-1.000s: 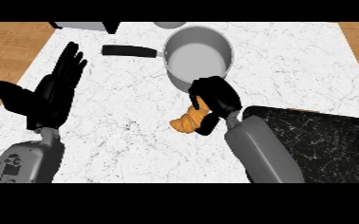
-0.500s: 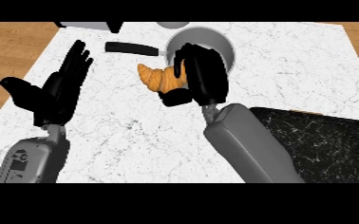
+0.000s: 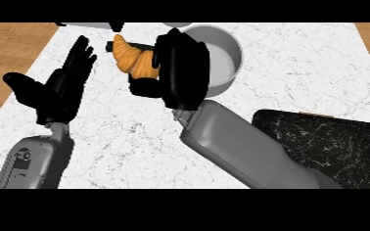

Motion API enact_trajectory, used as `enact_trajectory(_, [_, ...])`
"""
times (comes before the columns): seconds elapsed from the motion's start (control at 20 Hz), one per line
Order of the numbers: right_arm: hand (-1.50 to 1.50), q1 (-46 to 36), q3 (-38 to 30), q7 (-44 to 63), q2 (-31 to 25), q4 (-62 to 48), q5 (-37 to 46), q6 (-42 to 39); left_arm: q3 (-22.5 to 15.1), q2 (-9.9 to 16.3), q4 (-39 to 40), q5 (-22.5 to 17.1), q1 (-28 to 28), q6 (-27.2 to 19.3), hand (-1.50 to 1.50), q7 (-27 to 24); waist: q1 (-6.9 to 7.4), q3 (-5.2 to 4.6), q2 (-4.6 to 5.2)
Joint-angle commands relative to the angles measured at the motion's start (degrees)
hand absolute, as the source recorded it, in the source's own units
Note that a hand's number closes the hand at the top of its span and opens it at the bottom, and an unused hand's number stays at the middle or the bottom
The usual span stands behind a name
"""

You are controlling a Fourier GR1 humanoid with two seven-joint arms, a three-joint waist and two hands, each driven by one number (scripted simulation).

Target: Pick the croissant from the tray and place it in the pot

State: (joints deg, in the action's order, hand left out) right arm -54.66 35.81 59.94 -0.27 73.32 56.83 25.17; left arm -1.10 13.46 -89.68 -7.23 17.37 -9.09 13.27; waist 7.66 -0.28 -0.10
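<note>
An orange-brown croissant (image 3: 133,60) is held up by my right hand (image 3: 180,71), whose fingers and thumb curl round its right end. The croissant sits left of the grey pot (image 3: 220,54), above the counter, not over the pot's opening. My right hand covers the pot's left rim, and the croissant hides most of the pot's black handle. The black tray (image 3: 321,144) lies at the lower right with nothing visible on it. My left hand (image 3: 61,88) rests open at the left, fingers up.
The white marble counter (image 3: 289,88) fills the view, with wooden strips (image 3: 25,41) at its left and right edges. A grey object (image 3: 94,25) shows at the top edge left of the pot.
My right hand has carried the croissant up and leftward from near the tray to beside the pot's left rim. The left hand has shifted slightly.
</note>
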Motion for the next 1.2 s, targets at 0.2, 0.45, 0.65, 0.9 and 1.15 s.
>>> enact_trajectory(0.2, [1.5,-7.4,4.5,15.0,0.2,-8.3,-2.3,10.8,1.3,0.2,0.6,-0.2,1.9,-0.6,0.0,0.5,-1.01,0.13,0.8])
enact_trajectory(0.45, [1.5,-9.6,5.1,12.2,0.2,-17.7,-1.3,15.6,-0.1,-0.8,0.5,1.3,2.1,-1.4,0.0,0.6,-1.29,0.13,1.04])
enact_trajectory(0.65, [1.5,-13.9,4.8,14.6,0.2,-28.3,4.4,6.8,0.8,-0.3,0.0,0.5,-0.5,-0.4,0.0,-1.2,-1.9,0.06,0.77])
enact_trajectory(0.9, [1.5,-14.8,6.5,13.8,0.2,-34.5,1.5,9.7,0.7,-1.5,0.4,0.7,-0.3,-1.0,0.0,-1.8,-1.41,0.15,1.35])
enact_trajectory(1.15, [1.5,-10.7,4.3,6.9,0.2,-39.6,-3.8,15.1,1.7,0.2,0.9,0.6,-0.2,0.4,0.0,-3.1,-1.18,0.21,1.97])
